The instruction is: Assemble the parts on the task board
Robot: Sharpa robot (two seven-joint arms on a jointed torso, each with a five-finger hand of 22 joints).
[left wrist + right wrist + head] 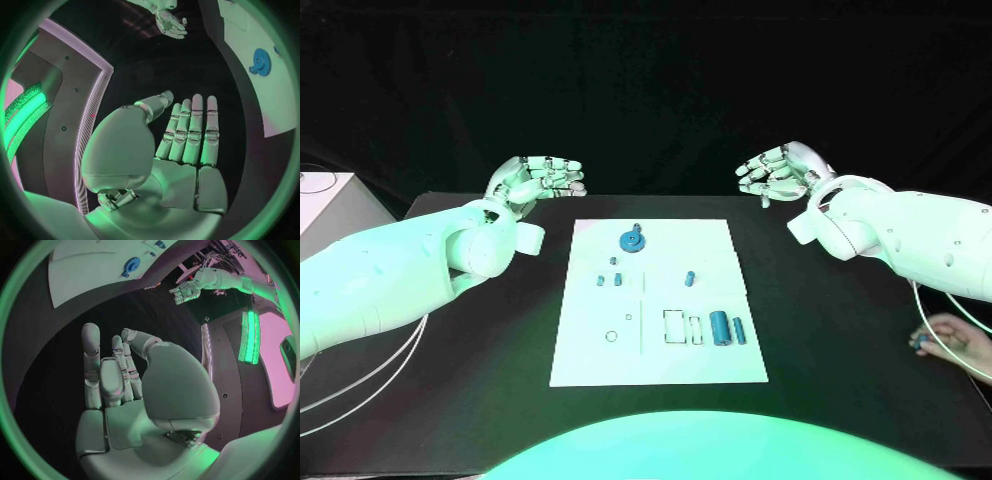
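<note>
The white task board (661, 355) lies in the middle of the black table. A blue gear-like part (632, 241) sits near its far edge, also seen as the gear (260, 62) and the gear (131, 265). Small blue pegs (609, 279) and another peg (689, 278) lie mid-board, and two blue cylinders (720, 327) lie toward its right side. My left hand (538, 182) hovers over the table beyond the board's far left corner, fingers apart, holding nothing. My right hand (780, 170) hangs beyond the far right corner, empty, fingers loosely curled.
A white box (326, 205) stands off the table's left edge. A person's hand (945, 337) rests at the table's right edge, away from the board. Bare black table surrounds the board on both sides.
</note>
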